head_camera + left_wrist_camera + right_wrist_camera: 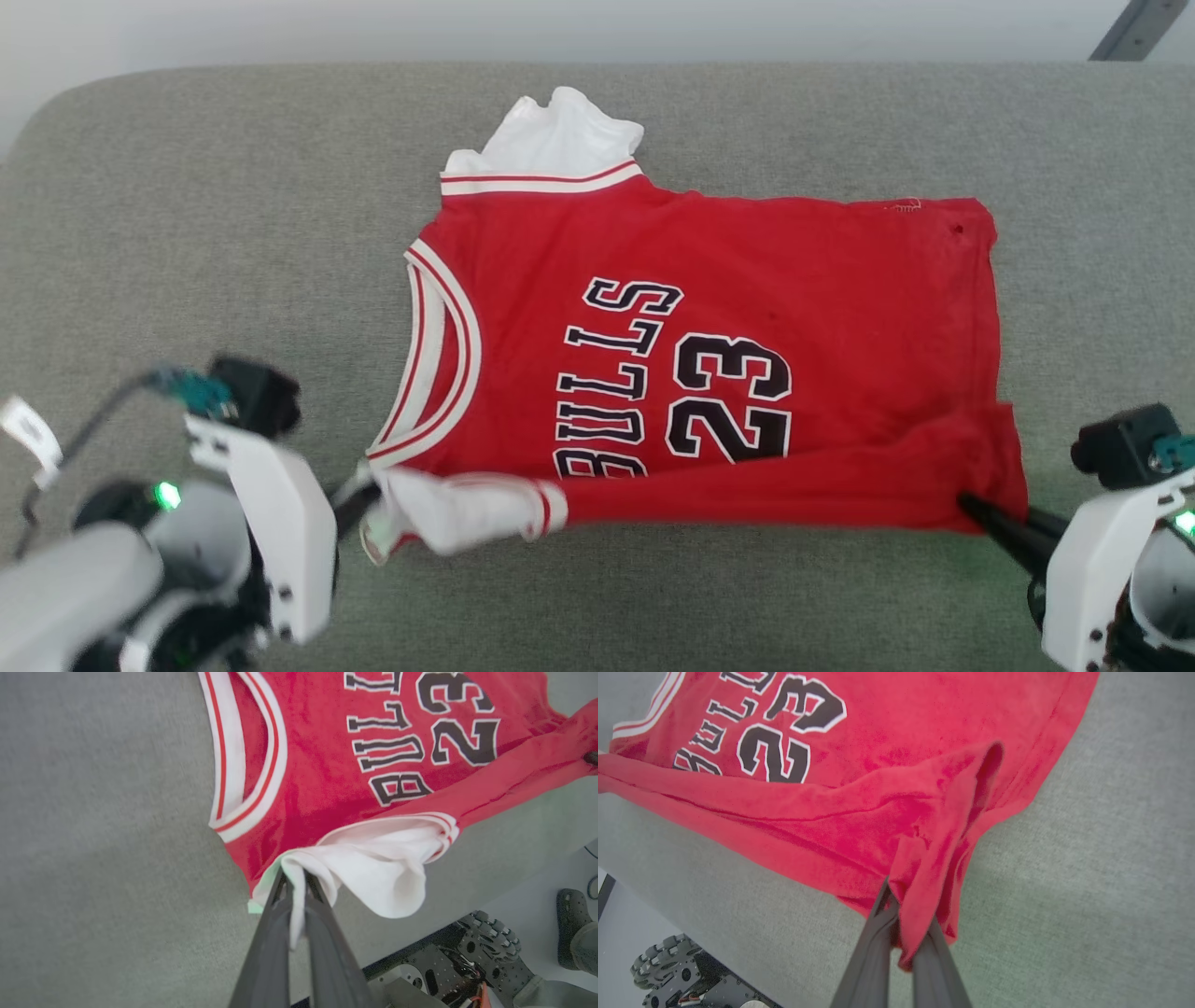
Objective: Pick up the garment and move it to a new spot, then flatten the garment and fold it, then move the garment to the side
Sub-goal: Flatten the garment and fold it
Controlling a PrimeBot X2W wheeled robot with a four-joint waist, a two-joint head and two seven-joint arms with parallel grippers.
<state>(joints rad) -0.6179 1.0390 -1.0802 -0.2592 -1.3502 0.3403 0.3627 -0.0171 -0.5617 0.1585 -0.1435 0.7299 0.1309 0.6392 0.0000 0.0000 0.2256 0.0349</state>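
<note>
Head view: one red Bulls jersey (747,280) lies at the middle of the grey padded table (187,233), two white sleeve ends (560,135) showing. Left gripper (359,499) is clamped on the sleeve end toward the table's near side, right gripper (976,509) on the hem corner (990,481) there, two grips probably meant to fold that edge over

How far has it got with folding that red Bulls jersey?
Done: the jersey lies spread mostly flat on the grey cushion. In hand: the first fold, left jaws shut on the near white sleeve, right jaws shut on the near hem corner, that edge lifted toward the lettering. Left: finishing the fold and moving it aside.
</note>
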